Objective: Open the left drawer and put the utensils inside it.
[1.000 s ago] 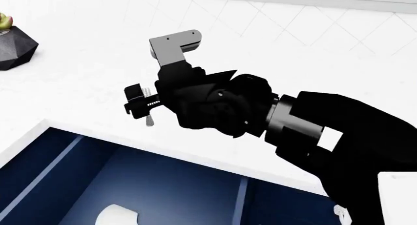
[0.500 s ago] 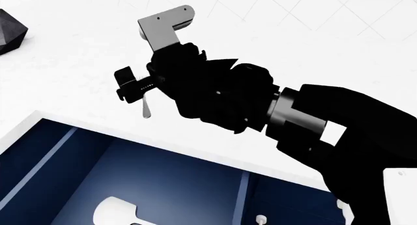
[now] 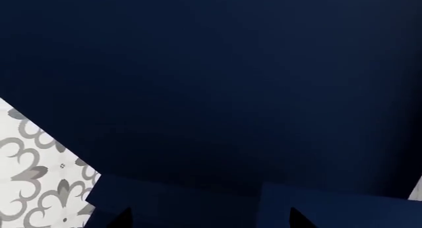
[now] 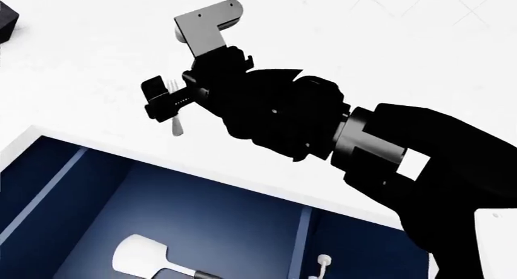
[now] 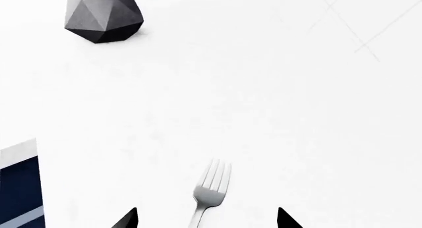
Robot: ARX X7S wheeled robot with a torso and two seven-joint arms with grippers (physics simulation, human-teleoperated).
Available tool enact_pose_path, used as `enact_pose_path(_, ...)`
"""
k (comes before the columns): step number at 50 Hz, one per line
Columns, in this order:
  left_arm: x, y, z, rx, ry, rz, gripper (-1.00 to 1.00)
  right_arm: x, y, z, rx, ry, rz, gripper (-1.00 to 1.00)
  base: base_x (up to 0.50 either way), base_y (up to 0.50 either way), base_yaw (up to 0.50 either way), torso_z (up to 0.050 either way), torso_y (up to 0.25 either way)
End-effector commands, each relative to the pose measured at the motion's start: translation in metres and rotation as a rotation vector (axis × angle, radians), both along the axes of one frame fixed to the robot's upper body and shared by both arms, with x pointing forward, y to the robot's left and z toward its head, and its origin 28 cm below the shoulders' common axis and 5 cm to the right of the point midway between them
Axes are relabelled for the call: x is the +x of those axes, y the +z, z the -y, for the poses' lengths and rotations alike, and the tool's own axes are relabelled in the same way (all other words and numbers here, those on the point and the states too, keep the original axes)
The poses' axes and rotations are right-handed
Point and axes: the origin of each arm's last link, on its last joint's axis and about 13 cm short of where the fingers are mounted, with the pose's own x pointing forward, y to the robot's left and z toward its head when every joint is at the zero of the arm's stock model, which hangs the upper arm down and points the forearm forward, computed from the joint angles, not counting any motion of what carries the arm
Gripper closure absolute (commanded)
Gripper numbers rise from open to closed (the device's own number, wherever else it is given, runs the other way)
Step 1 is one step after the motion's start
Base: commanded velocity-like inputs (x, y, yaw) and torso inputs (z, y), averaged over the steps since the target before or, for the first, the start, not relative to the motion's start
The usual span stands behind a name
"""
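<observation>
The left drawer [image 4: 186, 200] stands open below the white counter [image 4: 89, 73], its navy inside showing. On its floor lies a pale squarish blade with a dark handle, by its shape the spatula [image 4: 139, 258]. The small grey fork [image 5: 211, 191] lies on the counter, tines pointing away from the drawer. My right gripper [image 5: 205, 220] hangs over the fork [image 4: 177, 126], open, its fingertips [image 5: 128, 219] wide apart on either side of the handle and touching nothing. My left gripper [image 3: 207, 220] faces a navy panel [image 3: 218, 79]; it is open and empty, and it is out of the head view.
A dark faceted planter [image 5: 104, 15] stands on the counter beyond the fork, just at the head view's top left corner [image 4: 5, 16]. A small white handle [image 4: 323, 265] shows right of the drawer. Patterned floor tiles [image 3: 36, 188] show beside the navy panel.
The head view has shifted, so more of the drawer's inside and the spatula show and the planter has slid to the corner. The right gripper stays over the fork.
</observation>
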Motion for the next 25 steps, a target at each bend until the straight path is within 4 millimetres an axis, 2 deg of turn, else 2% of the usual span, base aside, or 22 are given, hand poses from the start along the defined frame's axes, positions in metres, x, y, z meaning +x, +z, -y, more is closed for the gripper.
enact_pose_path(1, -0.0006, -0.0001, -0.0002, -0.002, 0.008, 0.010, -1.00, -0.0006, -0.0040, -0.0004, -0.009, 0.024, -0.008, -1.00, 0.00, 0.00, 0.00, 0.000, 0.000)
enact_pose_path(11, -0.0010, -0.0013, -0.0003, 0.004, 0.001, -0.005, -1.00, -0.0012, -0.0072, -0.0005, -0.016, 0.038, -0.016, -1.00, 0.00, 0.00, 0.00, 0.000, 0.000)
enact_pose_path(21, -0.0004, -0.0008, -0.0003, 0.017, 0.007, -0.003, -1.00, -0.0015, -0.0083, -0.0008, -0.019, 0.040, -0.012, -1.00, 0.00, 0.00, 0.00, 0.014, -0.240)
enact_pose_path(25, 0.0003, -0.0016, -0.0004, 0.003, 0.007, 0.008, -1.00, -0.0013, -0.0087, -0.0008, -0.014, 0.050, -0.013, -1.00, 0.00, 0.00, 0.00, 0.002, -0.019)
